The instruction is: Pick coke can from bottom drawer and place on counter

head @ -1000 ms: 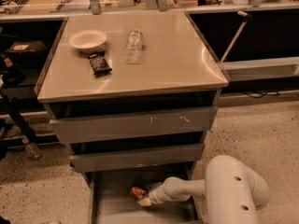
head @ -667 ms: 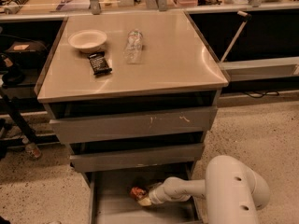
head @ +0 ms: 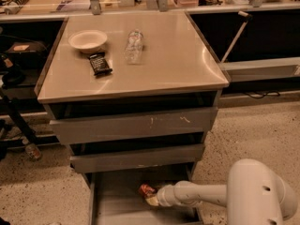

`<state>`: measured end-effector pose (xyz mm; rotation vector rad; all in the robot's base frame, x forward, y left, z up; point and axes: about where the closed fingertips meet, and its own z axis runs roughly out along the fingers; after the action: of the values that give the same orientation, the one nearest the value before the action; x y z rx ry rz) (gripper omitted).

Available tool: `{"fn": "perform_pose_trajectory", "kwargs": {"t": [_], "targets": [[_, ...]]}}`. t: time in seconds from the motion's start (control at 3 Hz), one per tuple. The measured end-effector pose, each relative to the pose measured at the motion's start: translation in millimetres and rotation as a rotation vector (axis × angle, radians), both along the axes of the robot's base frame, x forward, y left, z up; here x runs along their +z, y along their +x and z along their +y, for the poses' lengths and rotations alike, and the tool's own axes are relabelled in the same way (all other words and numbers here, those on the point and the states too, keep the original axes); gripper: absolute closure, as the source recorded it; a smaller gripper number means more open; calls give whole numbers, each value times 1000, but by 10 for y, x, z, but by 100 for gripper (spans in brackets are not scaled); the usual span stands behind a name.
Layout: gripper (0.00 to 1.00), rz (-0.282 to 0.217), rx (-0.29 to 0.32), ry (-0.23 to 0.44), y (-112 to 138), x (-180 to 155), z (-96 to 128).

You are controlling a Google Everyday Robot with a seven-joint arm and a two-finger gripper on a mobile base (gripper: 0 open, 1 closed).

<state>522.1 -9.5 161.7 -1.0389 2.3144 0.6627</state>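
Arm has shifted and jaws have closed — gripper (head: pixel 151 199) stays against the coke can (head: pixel 147 190) in the bottom drawer (head: pixel 117 198) — grasp cannot be told.

Warm, dim indoor light falls from above. The square beige-grey metal surface (head: pixel 187 64) is the brightest area, with soft glare toward 2 o'clock. Deep shadow fills the gaps beneath it. The shallow grey bottom drawer (head: pixel 112 200) at 6 o'clock is murky. There the pale pincer (head: pixel 151 199) sits half shaded by the small red-orange can (head: pixel 147 189).

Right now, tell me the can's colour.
Red-orange coke can, lying in the bottom drawer beside the gripper; camera view.
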Motion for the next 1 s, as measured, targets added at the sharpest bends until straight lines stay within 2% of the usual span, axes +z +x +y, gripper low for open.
{"fn": "perform_pose_trajectory", "kwargs": {"t": [0.33, 0.67, 1.0], "targets": [[100, 15, -77, -9, -315, 549, -316], [100, 15, -77, -9, -315, 550, -316], [100, 9, -88, -27, -352, 742, -375]]}}
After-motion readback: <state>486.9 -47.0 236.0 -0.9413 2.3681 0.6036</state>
